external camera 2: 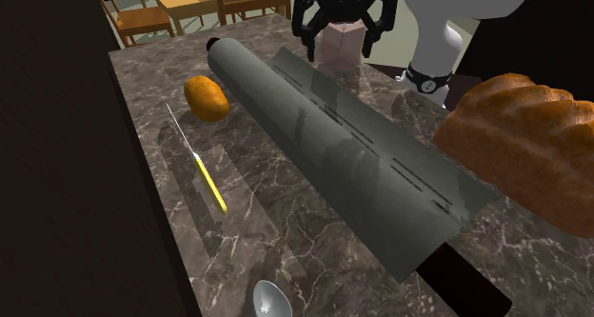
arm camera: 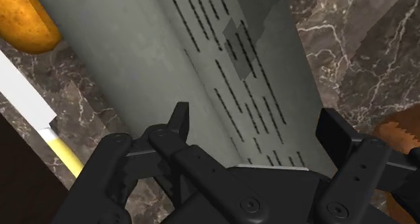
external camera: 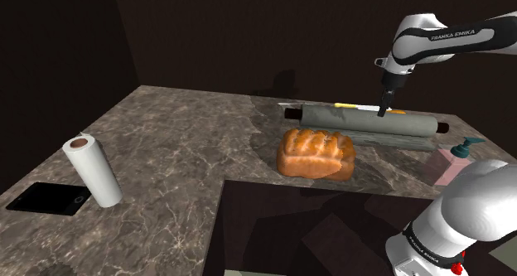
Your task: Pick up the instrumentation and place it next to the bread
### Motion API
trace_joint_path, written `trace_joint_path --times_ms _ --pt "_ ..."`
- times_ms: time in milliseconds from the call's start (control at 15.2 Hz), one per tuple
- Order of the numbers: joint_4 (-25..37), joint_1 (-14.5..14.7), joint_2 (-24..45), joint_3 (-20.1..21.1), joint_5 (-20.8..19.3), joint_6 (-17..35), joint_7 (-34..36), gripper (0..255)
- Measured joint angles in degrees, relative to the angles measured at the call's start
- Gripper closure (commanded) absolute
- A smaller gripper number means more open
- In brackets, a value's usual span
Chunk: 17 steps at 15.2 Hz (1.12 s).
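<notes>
Pincer released, black fingers spread well apart, clasping nothing, hanging just above the long grey cylinder, toward its right end in the shoulder view; touching or not, cannot tell. From the wrist view, one finger to each side of the cylinder's rounded top, rows of short dark dashes running along its length. Cylinder lying flat on the dark veined stone desk, far right part in the shoulder view, dark stubs at both ends. Bread loaf, golden brown, just on the near side of the cylinder, about level with its left half. On the far side, a knife with pale blade and yellow handle, flat on the desk, and an orange-brown rounded lump close by the cylinder's flank. Spoon bowl at the second exterior view's bottom edge. Pink bottle with teal pump near the cylinder's right end. Well apart at the shoulder view's left: upright white paper roll and, beside it, a flat black slab. Wooden chairs beyond the desk in the second exterior view.
</notes>
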Motion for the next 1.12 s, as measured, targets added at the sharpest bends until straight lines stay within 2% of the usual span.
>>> trace_joint_path --times_ms 330,660,924,1122 --pt "6.51 1.47 10.50 -6.73 2.15 4.36 -12.75 0" --pt "15.05 1.96 23.86 -11.57 9.27 7.87 -26.95 0" --pt "23.74 -0.40 34.17 -12.14 16.92 8.46 -38.27 0" --pt "31.45 -3.90 43.04 -10.96 22.43 7.82 -45.69 0"
